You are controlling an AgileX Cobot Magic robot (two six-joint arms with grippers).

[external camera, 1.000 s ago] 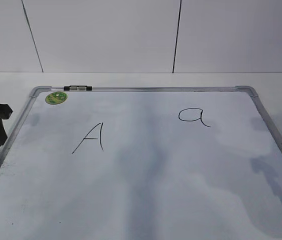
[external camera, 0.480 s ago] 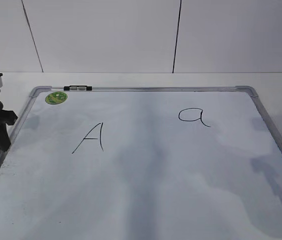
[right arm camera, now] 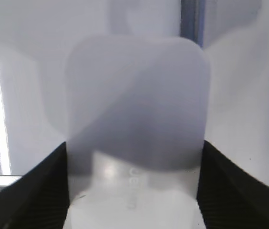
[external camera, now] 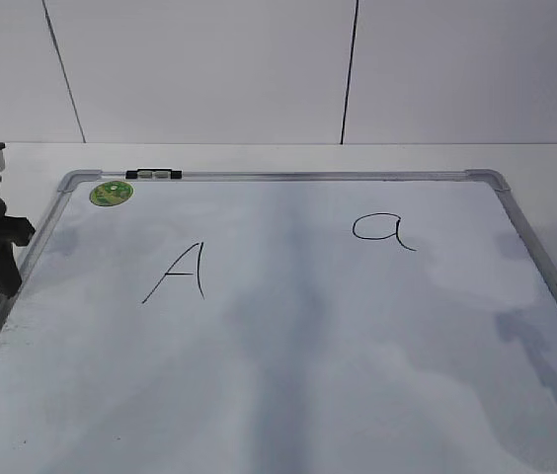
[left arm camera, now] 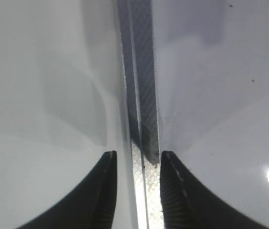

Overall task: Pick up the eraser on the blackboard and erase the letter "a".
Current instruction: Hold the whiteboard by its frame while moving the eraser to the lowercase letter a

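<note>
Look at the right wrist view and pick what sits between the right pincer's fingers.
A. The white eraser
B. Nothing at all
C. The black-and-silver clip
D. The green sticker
A: in the right wrist view the white eraser fills the gap between the dark fingers of the right pincer.

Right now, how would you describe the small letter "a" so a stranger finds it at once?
Start at the blackboard, a white board in a silver frame. On its right half, toward the far edge, stands the letter "a". Its round bowl and tail distinguish it from the angular capital "A", left of it.
</note>
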